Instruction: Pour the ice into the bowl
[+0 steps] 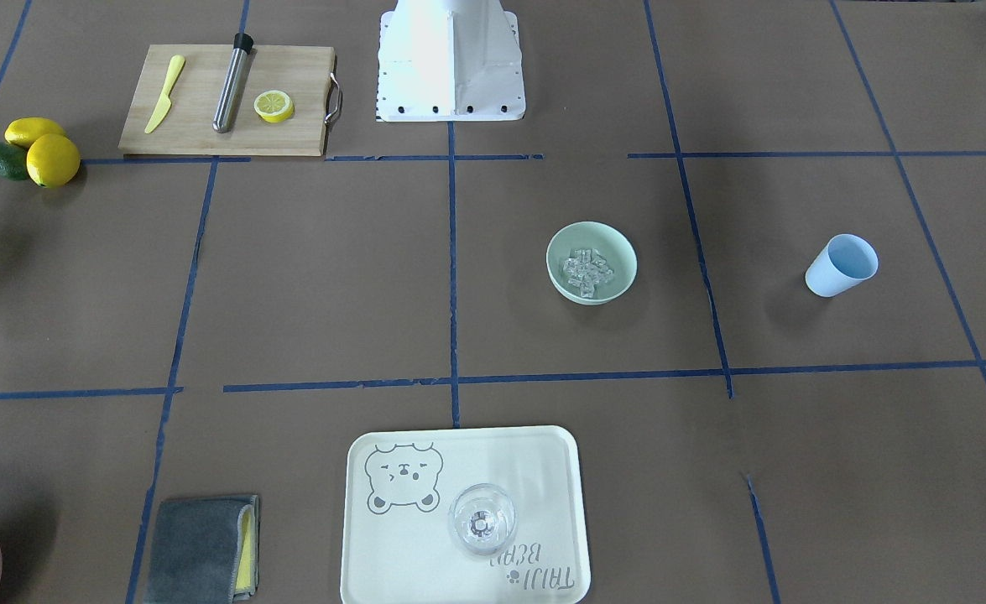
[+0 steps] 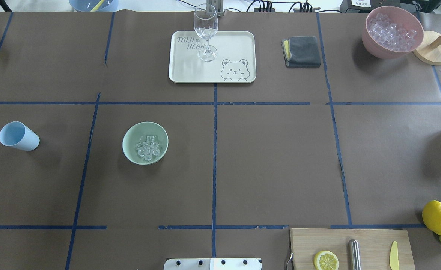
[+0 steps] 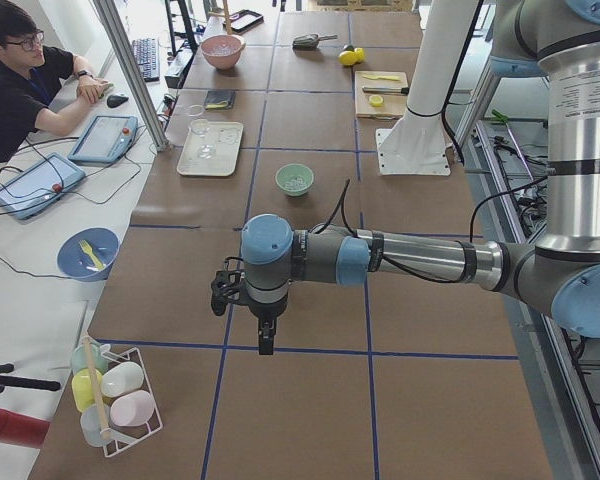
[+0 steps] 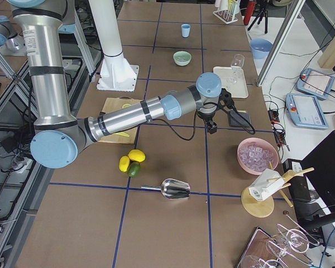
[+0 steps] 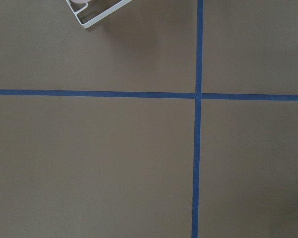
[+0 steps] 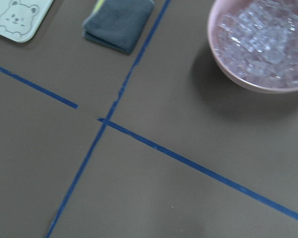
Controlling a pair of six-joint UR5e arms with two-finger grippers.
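Front-facing view: the ice [image 1: 589, 270] lies heaped inside the bowl [image 1: 593, 296], which stands on the brown table, well apart from the upright pale blue cup [image 1: 841, 266]. A wine glass [image 1: 482, 520] stands on the tray [image 1: 425, 562].

Overhead view: the bowl [image 2: 129, 150] sits in my left half of the table with the clear cubes in its middle. The cup is farther out on the same side. The pink container [image 2: 378, 50] of ice stands at the far right corner, near a folded grey cloth [image 2: 303, 51]. The tip of my right gripper shows at the right edge.

Left-side view: my left gripper [image 3: 266, 346] hangs pointing down over bare table, well short of the bowl. Whether its jaws are spread or pressed together I cannot tell.

Right-side view: my right gripper [image 4: 212, 129] hangs over the table near the cloth. The state of its jaws I cannot tell either.

Left wrist view: crossing blue tape [image 5: 197, 95] and a corner of a white wire rack [image 5: 102, 13].

Right wrist view: the pink container, the cloth and a tray corner.
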